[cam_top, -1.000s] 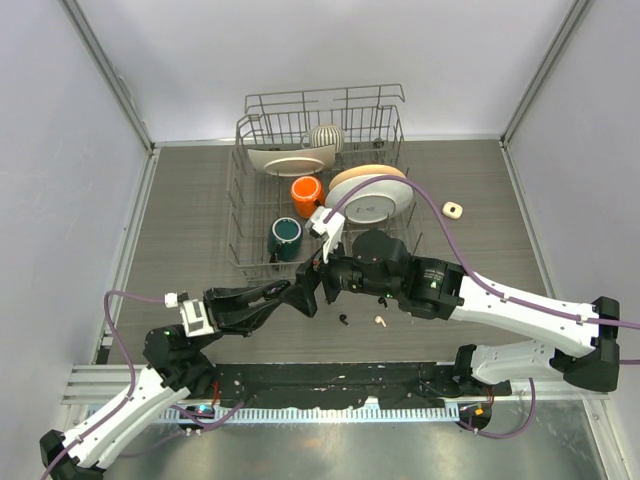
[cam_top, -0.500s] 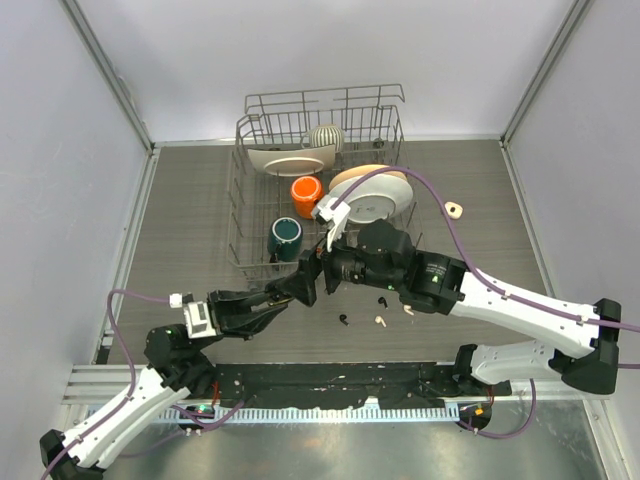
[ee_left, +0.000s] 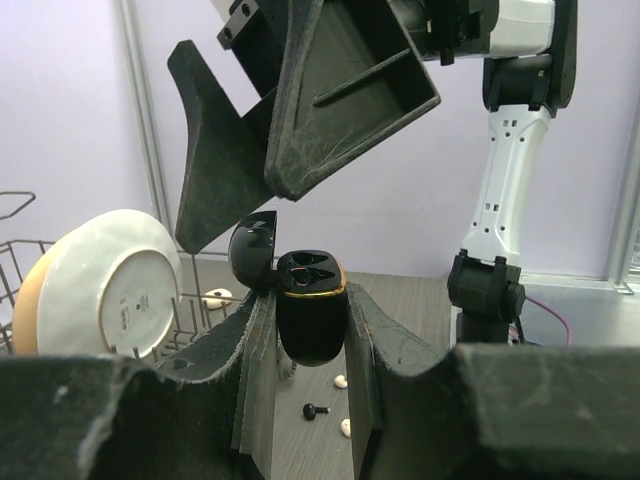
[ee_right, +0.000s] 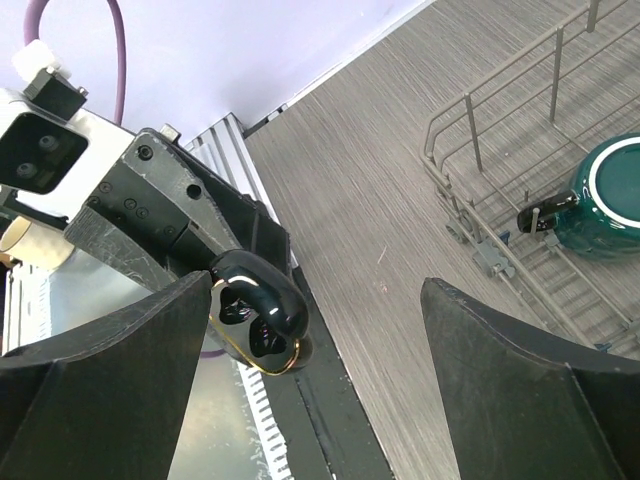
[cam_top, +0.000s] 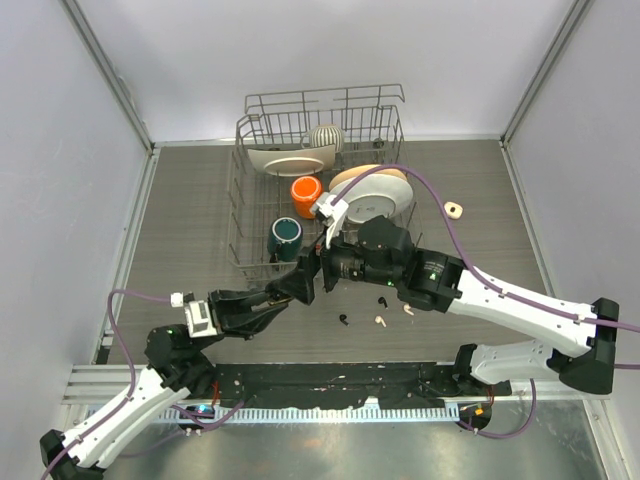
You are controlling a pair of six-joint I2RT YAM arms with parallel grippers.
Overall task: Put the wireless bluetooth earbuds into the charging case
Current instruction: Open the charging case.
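Glossy black plastic, the charging case sits clamped upright between the left jaws, held up off the desk with its lid hinged open and both sockets looking empty. The right jaws hang just above it, spread wide and holding nothing. The earbuds are not yet in. They lie loose on the desk on the near side of the right arm, not far from the dish rack: a black earbud near a cream-white earbud, with another of each colour close by. Each is probably very light, hard-shelled and smooth, so it may skid or flick away if pinched off-centre. The stem seems the better place to take hold, with the fingertips closing across it so the bulb end stays free to drop into its socket. The case also looks slippery and its open lid seems the weak part, so any downward press should be gentle.
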